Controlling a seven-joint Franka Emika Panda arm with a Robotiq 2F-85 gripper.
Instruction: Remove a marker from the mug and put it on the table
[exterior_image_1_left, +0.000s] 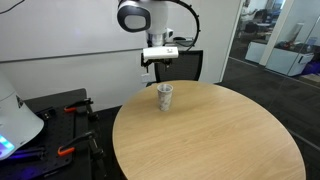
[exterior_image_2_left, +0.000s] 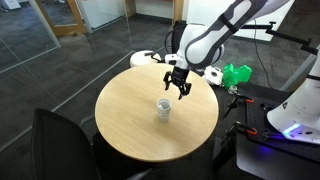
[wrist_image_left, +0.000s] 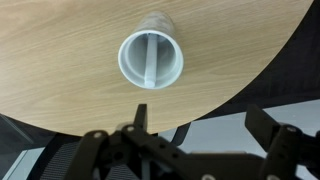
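Spread wide and holding nothing, the gripper (exterior_image_2_left: 178, 87) hangs above the table (exterior_image_2_left: 120, 115), near the mug (exterior_image_2_left: 163, 108) but not centred over it. Reading across the wrist view, bare wood lies at the left. The mug sits in the middle with the marker (wrist_image_left: 151, 62) inside it, and at the right the table's curved edge falls away. The marker shows as a pale strip crossing the mug's mouth from the top of the frame toward the bottom. Its long axis therefore seems to lean a little rather than stand dead upright; which end is up I cannot tell. To do the step well, I judge the gripper should first centre over the marker's upper end. The wrist should then turn so the jaws close across the slim shaft, descend clear of the rim, and draw the marker out along its own lean.
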